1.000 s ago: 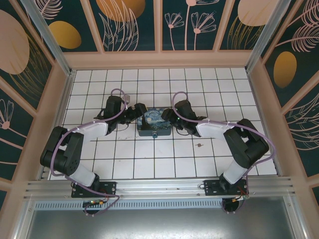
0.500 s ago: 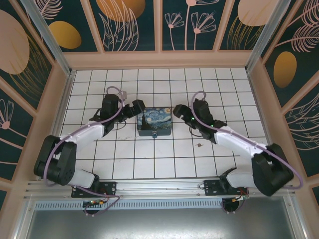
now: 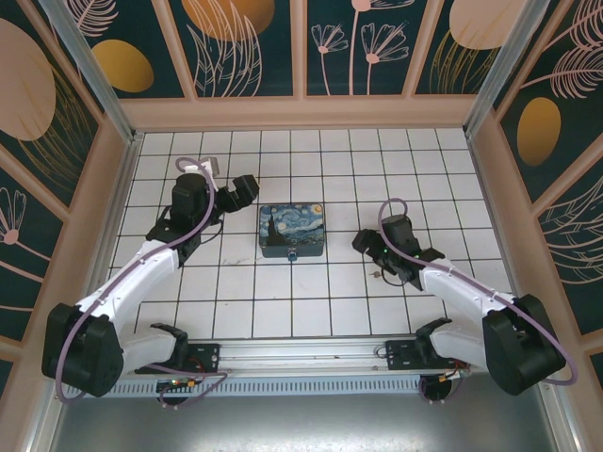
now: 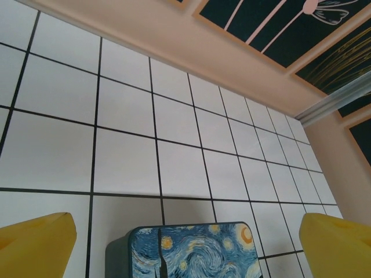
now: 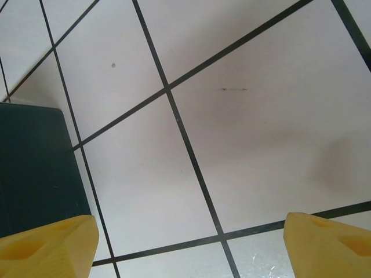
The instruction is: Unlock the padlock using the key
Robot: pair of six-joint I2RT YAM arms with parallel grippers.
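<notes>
Padlock: the tiny bluish padlock [image 3: 293, 254] with its thin silvery shackle is hanging at the middle of the box's near side, probably fastening its clasp. The shackle is too small to read.
Box: the rectangular box printed with a swirly blue-and-yellow painting [image 3: 292, 229] is sitting mid-table between the arms, keeping the lock facing their bases.
Key: the tiny thin dark metal key [image 3: 378, 274] is lying loose on the white tiled table [image 3: 283, 311], right of the box and just beside the right wrist.
Right claw: the right gripper [image 3: 364, 242] is hovering low over bare tiles between box and key. Its yellow fingers [image 5: 40, 246] are standing spread with nothing between them, probably lining up to fetch the key.
Left claw: the left gripper [image 3: 243, 190] is hanging near the box's far left corner. Its pads [image 4: 35, 249] are spread wide and empty, probably waiting to steady the box.
Stage: the key is not yet picked up.
</notes>
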